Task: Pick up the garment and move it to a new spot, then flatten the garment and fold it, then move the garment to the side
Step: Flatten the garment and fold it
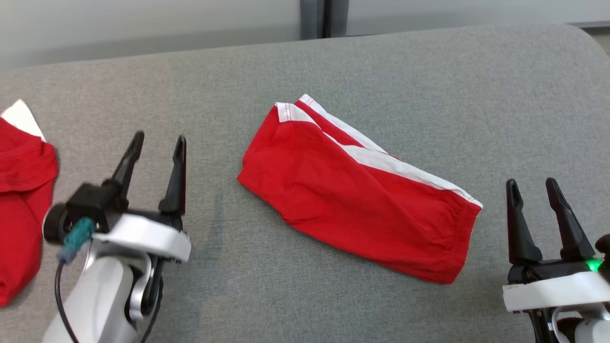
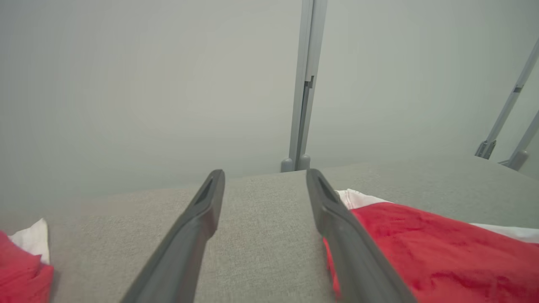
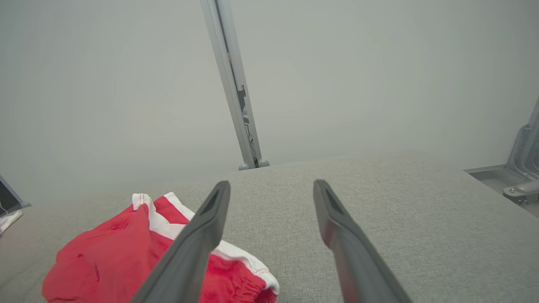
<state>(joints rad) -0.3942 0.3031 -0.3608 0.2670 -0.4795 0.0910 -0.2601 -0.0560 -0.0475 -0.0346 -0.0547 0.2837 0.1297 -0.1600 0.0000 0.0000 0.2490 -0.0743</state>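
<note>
Head view, running left to right: a second red garment (image 1: 21,190) is lying at the left edge, cut off by the frame, so its kind is hard to tell. Next, the left gripper (image 1: 159,139) is hovering over bare grey cushion (image 1: 381,66), fingers spread wide and gripping nothing. The red shorts (image 1: 343,190) are lying slantwise in the middle, white side stripe up, apart from both grippers. They are seemingly folded leg over leg, though the underside is hidden. The right gripper (image 1: 532,183) is waiting near the waistband end, equally wide and empty. Probably both arms are flanking the shorts for a two-handed lift. In each wrist view a finger is covering part of the cloth.
</note>
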